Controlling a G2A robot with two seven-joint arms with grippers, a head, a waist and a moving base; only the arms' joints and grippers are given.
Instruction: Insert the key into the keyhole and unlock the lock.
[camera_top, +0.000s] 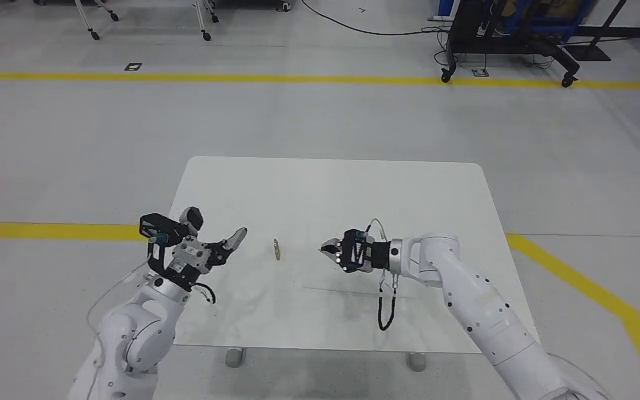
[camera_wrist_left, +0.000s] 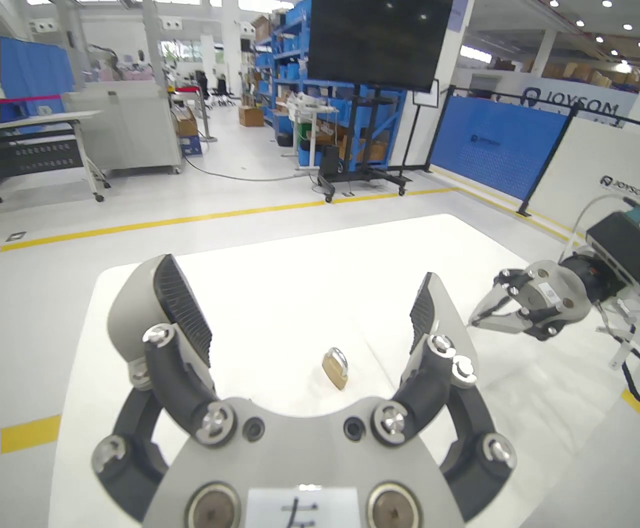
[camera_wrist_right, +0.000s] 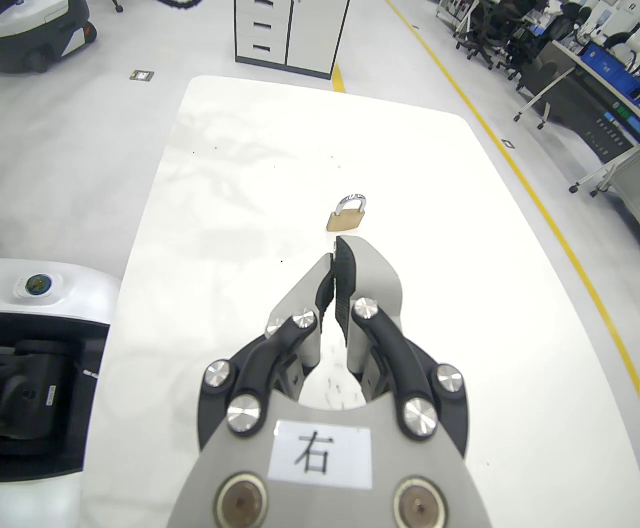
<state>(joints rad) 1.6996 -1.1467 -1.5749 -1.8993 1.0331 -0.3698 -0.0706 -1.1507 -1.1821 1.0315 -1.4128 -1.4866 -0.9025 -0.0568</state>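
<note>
Layout from above: we find the brass, steel-shackled padlock (camera_top: 276, 249) on the white table (camera_top: 400, 190) between both arms; left wrist view, left gripper (camera_wrist_left: 300, 290) spread wide toward it, likely to steady it; right wrist view, right gripper (camera_wrist_right: 335, 255) pinched shut, key unconfirmed.

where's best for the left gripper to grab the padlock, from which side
Its brass body, below the shackle, left gripper coming level from its own side: it seems to stand upright, broad faces toward the arms, so pinch the narrow edges.

Left fingers (camera_wrist_left: 182, 305) gape wide — right fingers (camera_wrist_right: 370, 275) are pressed together, arms pointing inward.
</note>
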